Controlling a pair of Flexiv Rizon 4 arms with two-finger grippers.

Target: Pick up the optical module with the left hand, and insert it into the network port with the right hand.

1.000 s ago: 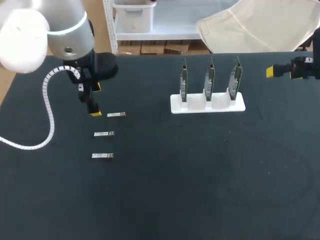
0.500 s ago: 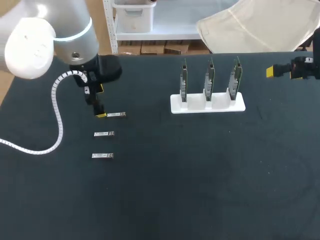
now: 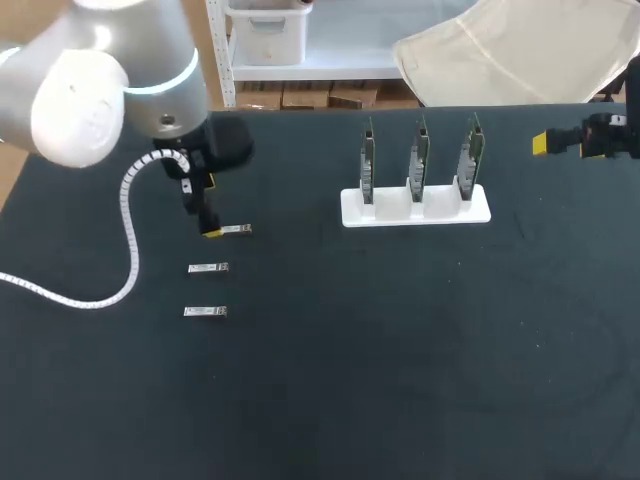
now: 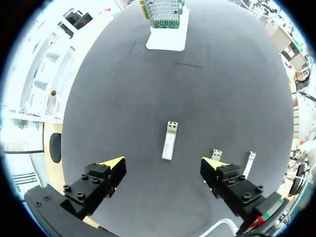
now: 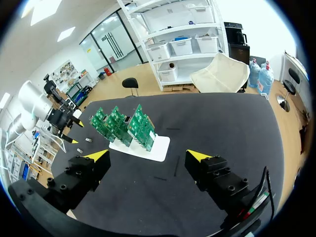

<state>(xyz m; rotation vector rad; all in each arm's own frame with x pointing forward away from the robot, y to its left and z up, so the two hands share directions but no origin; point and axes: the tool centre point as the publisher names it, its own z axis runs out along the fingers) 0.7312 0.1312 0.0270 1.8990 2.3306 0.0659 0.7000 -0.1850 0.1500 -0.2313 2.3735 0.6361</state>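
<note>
L gripper: fingers spread wide, holding nothing. It hangs above the table, not yet at grasp height. The optical module lies flat on the cloth in the gap between the fingers, slightly ahead of the tip line and approx centred. No pad touches it. Its long axis runs roughly away from the wrist w/ a slight skew, so we judge the fingers would close on its long sides.

Two spare modules lie just outboard of one finger, nearer one close to that tip.

R gripper: also open and empty, parked well away from the L arm. The card rack stands ahead of it, between its fingers in line of sight but not near them. The ports on the cards are too small for us to make out.

Step in hand (our judgement): final descent and grasp.
- Ease fwd a touch so the pads meet mid-body, not the end.
- Trim wrist yaw to take out the skew before closing.
- Drop straight down; watch the finger next to the spares, as it could land on the nearer one.
- Stop just short of the cloth, close slowly, and leave one end of the module free for the R handover.
</note>
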